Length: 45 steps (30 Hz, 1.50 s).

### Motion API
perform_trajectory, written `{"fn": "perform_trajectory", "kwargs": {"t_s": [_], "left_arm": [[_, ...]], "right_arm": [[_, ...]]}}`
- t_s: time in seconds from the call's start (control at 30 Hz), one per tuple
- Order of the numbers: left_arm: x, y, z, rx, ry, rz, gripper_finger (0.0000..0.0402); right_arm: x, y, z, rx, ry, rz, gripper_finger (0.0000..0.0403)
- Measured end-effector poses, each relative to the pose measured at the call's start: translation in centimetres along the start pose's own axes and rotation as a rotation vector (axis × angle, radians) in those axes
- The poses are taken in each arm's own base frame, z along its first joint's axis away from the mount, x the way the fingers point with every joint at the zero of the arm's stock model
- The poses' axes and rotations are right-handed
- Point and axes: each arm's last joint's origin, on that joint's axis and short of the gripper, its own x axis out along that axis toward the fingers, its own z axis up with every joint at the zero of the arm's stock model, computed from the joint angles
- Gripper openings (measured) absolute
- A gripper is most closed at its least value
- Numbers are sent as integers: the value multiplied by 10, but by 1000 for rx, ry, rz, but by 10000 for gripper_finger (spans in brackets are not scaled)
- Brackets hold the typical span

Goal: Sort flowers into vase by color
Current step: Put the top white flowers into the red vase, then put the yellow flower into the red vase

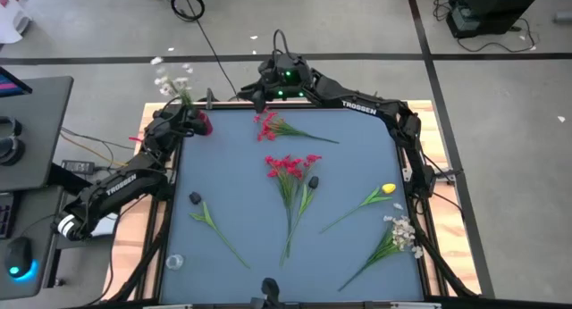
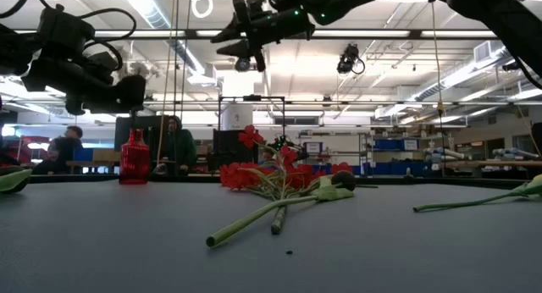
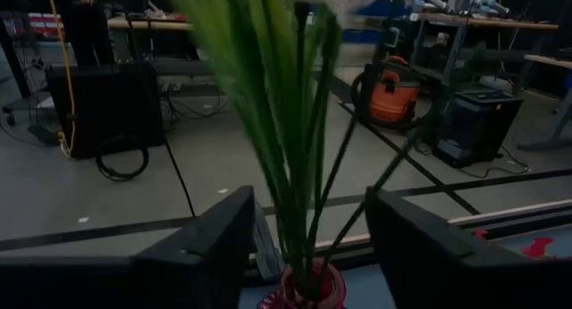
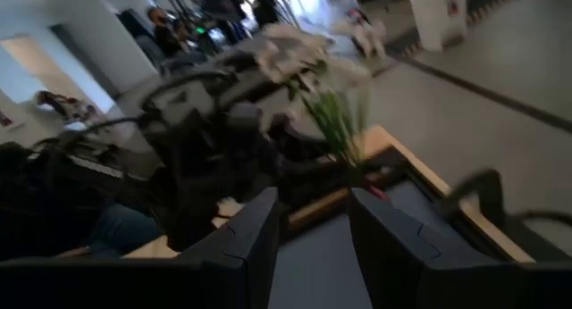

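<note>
Blue-grey table [image 1: 241, 179] from above: red [image 1: 288, 166], yellow [image 1: 388, 190] and white flowers [image 1: 402, 232] lie loose, while the left gripper [image 1: 183, 123] sits over the red vase [image 1: 204, 123] at the far-left corner. Left wrist view shows what that hides: fingers [image 3: 210, 242] spread apart around green stems [image 3: 299, 157] standing in the vase. Right gripper [image 1: 255, 96] hangs open at the far edge

My robot's two dark arms

I see black arms with white TROSSEN letters, the left arm [image 1: 125, 186] and the right arm [image 1: 375, 108]. A green light glows near black cables on the right one.
</note>
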Motion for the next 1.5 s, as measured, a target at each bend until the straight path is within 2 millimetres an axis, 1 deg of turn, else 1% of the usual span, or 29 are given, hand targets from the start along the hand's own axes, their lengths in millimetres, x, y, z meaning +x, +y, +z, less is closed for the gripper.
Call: {"fn": "perform_trajectory", "kwargs": {"t_s": [0.13, 0.27, 0.5, 0.7, 0.87, 1.03, 1.13, 1.23, 1.37, 1.5], "left_arm": [[1, -1, 2, 1, 58, 6, 255], [1, -1, 6, 22, 131, 21, 267], [0, -2, 11, 37, 201, 29, 268], [-2, -3, 19, 36, 270, 28, 268], [-4, -3, 15, 37, 329, -12, 268], [-5, -3, 11, 18, 374, -17, 268], [-6, -3, 10, -5, 394, -33, 268], [-6, -4, 8, -30, 413, -53, 269], [-6, -4, 8, -46, 422, -73, 286], [-7, -5, 10, -54, 436, -71, 312]], "right_arm": [[-2, -7, -5, 25, 52, -49, 146], [-2, -8, -7, 34, 75, -64, 146], [-2, -9, -6, 40, 71, -63, 146], [-3, -10, -9, 50, 100, -89, 146], [-3, -13, -15, 16, 149, -121, 146], [-3, -14, -9, -10, 91, -124, 146], [-6, -21, -2, 10, 49, -130, 146], [-9, -28, 0, 47, 51, -146, 146], [-19, -36, -3, 162, 128, -206, 146], [-29, -46, -17, 254, 295, -307, 146]]}}
